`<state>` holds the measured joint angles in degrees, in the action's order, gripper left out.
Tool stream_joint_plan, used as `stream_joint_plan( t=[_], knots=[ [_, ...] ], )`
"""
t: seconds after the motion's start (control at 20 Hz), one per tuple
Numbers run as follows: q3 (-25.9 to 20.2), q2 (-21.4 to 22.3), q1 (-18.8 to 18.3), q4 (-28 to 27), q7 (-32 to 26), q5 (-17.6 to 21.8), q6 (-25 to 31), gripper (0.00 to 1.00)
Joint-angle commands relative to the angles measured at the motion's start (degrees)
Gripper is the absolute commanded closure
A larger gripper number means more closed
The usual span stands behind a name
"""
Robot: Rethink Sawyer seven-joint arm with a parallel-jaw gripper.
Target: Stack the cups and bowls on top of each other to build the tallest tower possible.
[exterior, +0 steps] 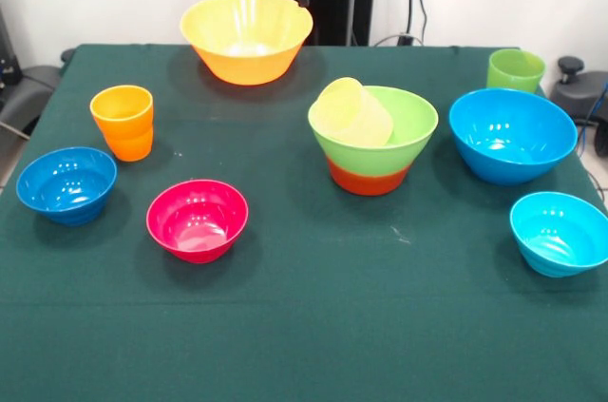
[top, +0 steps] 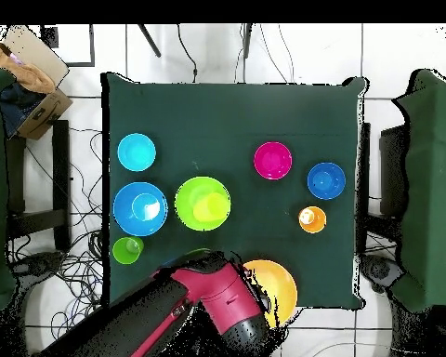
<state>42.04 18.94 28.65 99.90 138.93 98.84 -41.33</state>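
A: Tower (exterior: 372,141)? Where's it sit?

B: Mid-worktop (exterior: 304,326), a bit toward the big blue bowl (exterior: 513,134). Orange-red bowl (exterior: 369,177) at the bottom, rim up, light green bowl (exterior: 380,131) nested in it, so only a band of the red one shows. Pale yellow cup (exterior: 353,111) lies tilted inside the green bowl, leaning on its wall, mouth roughly toward the camera.

A: Why tilted?

B: My guess: the bowl's curved inside gives it no flat seat, so it tips over. Nesting rim-up adds little height too.

A: Loose pieces?

B: Orange cup (exterior: 123,122) upright near one edge, small dark blue bowl (exterior: 66,183) just in front of it, magenta bowl (exterior: 198,220) between that and the tower. Yellow-orange bowl (exterior: 246,36) at the far edge. Green cup (exterior: 515,70) upright at a far corner behind the big blue bowl. Cyan bowl (exterior: 560,232) near the edge in front of it. All rim up, none touching.

A: Gripper?

B: Can't tell its state. Front view only shows a dark bit at the top edge above the yellow-orange bowl. Overhead shows the arm (top: 203,302) lying across the robot-side edge, covering part of that bowl, not holding anything I can see.

A: Progress?

B: Early. Three pieces piled, seven left. Reads as arm reaching for the yellow-orange bowl.

A: Risk?

B: The tipped cup. Anything set on it likely slides off; it'd need righting or flipping first.
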Motion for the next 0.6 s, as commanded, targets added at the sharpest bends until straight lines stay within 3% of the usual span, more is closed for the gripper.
stream_joint_plan(
  t=[0.05, 0.35, 0.6],
  knots=[
    [-9.91, -1.23, -2.74, 2.08, -2.44, -5.91, 6.97, 0.00],
    [-10.38, 3.39, -7.84, 3.83, -5.83, -12.56, 4.91, 0.00],
    [-10.29, 3.65, -9.52, 4.99, -12.03, -17.94, 6.83, 0.00]
  ],
)
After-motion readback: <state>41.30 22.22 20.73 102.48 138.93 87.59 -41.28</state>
